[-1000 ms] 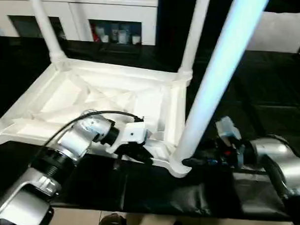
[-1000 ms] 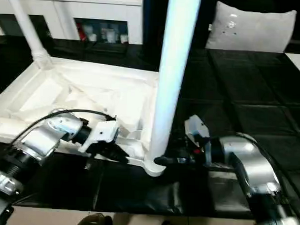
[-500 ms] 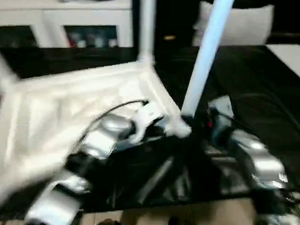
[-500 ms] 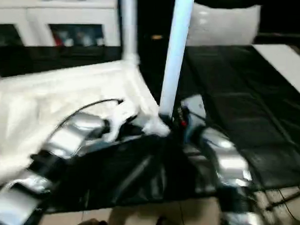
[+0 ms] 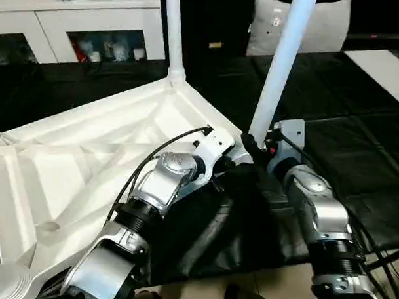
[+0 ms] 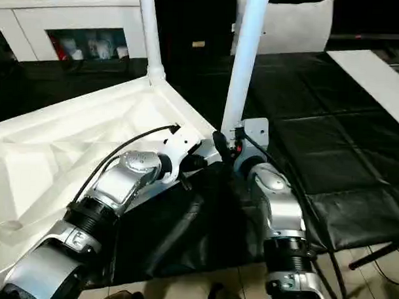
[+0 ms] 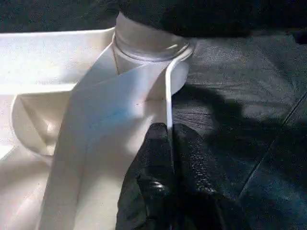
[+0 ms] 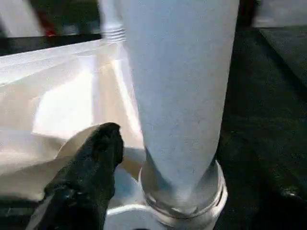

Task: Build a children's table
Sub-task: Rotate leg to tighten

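The children's table [image 5: 87, 165] has swung around on the black surface [image 5: 358, 109]; left end effector [image 7: 170, 143] pinches its rim, right end effector [image 5: 252, 146] unclear.

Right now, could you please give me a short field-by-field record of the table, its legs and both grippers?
table: children's table, upside down on the black work surface
legs seen: near leg and far leg, upright in corner sockets
left gripper: shut on the table's rim beside the near socket
right gripper: at the near leg's base; one finger beside the leg, grip unclear
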Robot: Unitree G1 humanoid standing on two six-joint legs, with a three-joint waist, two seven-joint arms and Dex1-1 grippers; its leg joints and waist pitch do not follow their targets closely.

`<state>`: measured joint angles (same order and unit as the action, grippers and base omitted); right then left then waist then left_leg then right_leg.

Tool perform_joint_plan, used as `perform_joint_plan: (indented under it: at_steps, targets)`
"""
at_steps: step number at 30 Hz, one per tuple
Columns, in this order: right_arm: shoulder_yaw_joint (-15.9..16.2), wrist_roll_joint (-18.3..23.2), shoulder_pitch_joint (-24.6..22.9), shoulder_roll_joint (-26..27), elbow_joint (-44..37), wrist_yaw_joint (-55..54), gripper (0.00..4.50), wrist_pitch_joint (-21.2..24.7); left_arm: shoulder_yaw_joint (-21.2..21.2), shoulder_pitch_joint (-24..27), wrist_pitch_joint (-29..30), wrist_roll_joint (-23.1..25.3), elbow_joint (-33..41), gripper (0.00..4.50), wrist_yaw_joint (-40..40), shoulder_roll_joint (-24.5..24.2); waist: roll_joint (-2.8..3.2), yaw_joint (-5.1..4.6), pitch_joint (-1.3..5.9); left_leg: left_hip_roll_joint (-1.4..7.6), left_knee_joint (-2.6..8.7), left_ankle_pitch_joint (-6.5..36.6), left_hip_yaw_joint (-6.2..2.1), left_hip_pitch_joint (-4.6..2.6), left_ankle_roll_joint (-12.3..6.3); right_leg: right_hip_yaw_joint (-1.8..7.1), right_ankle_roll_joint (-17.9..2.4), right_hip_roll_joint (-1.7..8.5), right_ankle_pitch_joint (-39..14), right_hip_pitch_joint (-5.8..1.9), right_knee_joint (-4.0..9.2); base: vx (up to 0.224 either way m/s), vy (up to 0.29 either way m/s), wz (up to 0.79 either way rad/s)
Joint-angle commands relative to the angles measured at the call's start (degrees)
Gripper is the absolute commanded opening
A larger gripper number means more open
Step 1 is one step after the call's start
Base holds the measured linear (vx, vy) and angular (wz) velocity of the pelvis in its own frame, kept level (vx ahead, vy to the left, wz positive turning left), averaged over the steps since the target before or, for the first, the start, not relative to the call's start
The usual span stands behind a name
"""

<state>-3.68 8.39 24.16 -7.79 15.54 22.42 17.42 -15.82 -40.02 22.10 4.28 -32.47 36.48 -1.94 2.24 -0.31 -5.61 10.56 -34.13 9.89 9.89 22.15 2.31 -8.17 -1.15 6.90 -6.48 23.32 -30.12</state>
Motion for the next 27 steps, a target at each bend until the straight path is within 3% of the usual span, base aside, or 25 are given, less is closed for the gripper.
perform_joint_plan:
  at_steps: [1,6,11,15,18,19,20,21,22,24,27]
  targets:
    - [2.2,2.0,-1.4,-1.7,-2.3,6.9,3.50,-1.1,-0.4,-0.8,-3.9,0.0,3.2,0.00,2.6,-1.3,-1.11,0.84,5.14,1.88,4.26,16.7,-0.75,-0.70,-4.60,2.78,-9.7,2.64,-18.6,-3.38,2.63,0.000,0.000,0.00]
    - [2.6,4.8,-3.8,-9.9,-4.6,19.8,4.01,-1.3,-2.4,0.6,-6.9,-0.3,4.1,0.00,10.2,-6.0,-1.31,2.80,5.34,1.88,3.64,11.0,-0.40,-0.26,-7.77,3.27,-10.4,2.50,-17.2,-3.31,1.57,0.006,-0.010,0.00]
    - [2.8,6.6,-4.5,-16.2,-4.8,29.3,4.43,-1.6,-4.1,1.0,-12.1,-0.4,3.3,0.00,16.7,-10.1,-1.06,3.68,5.24,2.20,3.67,12.2,-0.47,-0.58,-6.34,3.24,-9.9,2.32,-20.5,-2.99,1.71,0.000,0.000,0.00]
    - [5.0,8.0,-4.6,-22.6,-5.2,40.7,4.43,-2.9,-7.0,2.2,-18.4,-1.7,4.5,0.00,29.0,-15.5,-1.26,4.29,5.09,2.39,3.88,14.6,-0.51,-0.97,-4.95,3.27,-9.3,2.35,-23.7,-2.94,1.88,0.000,0.000,0.00]
    - [6.2,9.2,-4.6,-24.8,-6.0,46.3,4.43,-3.1,-8.6,2.6,-21.3,-2.0,5.0,0.00,34.5,-17.8,-1.07,4.51,4.83,2.73,4.15,16.6,-0.40,-1.24,-4.34,3.50,-9.2,2.21,-25.1,-2.54,2.07,0.000,0.000,0.00]
    - [6.6,9.6,-4.6,-25.3,-6.0,47.9,4.43,-3.2,-9.0,2.6,-22.3,-2.0,4.8,0.00,35.7,-18.4,-1.39,4.56,4.88,2.76,4.11,16.7,-0.33,-1.29,-4.15,3.58,-9.1,2.26,-25.4,-2.53,2.02,0.000,0.000,0.00]
    - [7.1,10.1,-4.5,-25.8,-6.2,49.7,4.43,-3.1,-9.4,2.5,-23.3,-2.0,4.8,0.00,37.0,-19.0,-1.10,4.99,4.78,2.89,4.22,17.3,-0.39,-1.55,-3.69,3.79,-9.1,2.40,-26.7,-2.32,2.08,0.000,0.000,0.00]
    - [7.3,10.3,-4.4,-25.9,-6.2,50.4,4.43,-3.0,-9.6,2.6,-23.7,-2.0,4.8,0.00,37.6,-19.3,-1.41,5.05,4.71,2.80,4.23,17.8,-0.36,-1.57,-3.66,3.76,-8.9,2.32,-27.5,-2.27,2.26,0.000,0.000,0.00]
    - [7.8,10.9,-4.4,-26.2,-6.5,52.1,4.15,-2.7,-10.0,2.6,-24.6,-2.2,5.1,0.00,39.2,-19.8,-1.23,5.36,4.78,2.93,4.26,18.3,-0.37,-1.87,-3.10,3.91,-8.8,2.40,-28.0,-2.12,2.23,0.000,0.000,0.00]
    - [9.2,12.0,-4.4,-26.9,-7.4,55.3,4.15,-1.5,-11.0,2.9,-25.6,-3.0,6.3,0.00,42.6,-20.9,-1.34,5.53,4.82,3.09,4.46,18.0,-0.42,-1.68,-2.80,4.12,-9.3,2.35,-26.7,-2.31,1.88,0.000,0.000,0.00]
    - [10.9,12.8,-4.4,-27.6,-8.1,58.2,3.76,-0.4,-11.6,3.0,-26.4,-3.9,7.2,0.00,45.3,-21.5,-1.53,5.62,4.93,3.05,4.41,18.1,-0.36,-1.54,-2.76,4.23,-9.7,2.44,-26.1,-2.36,1.62,0.000,0.000,0.00]
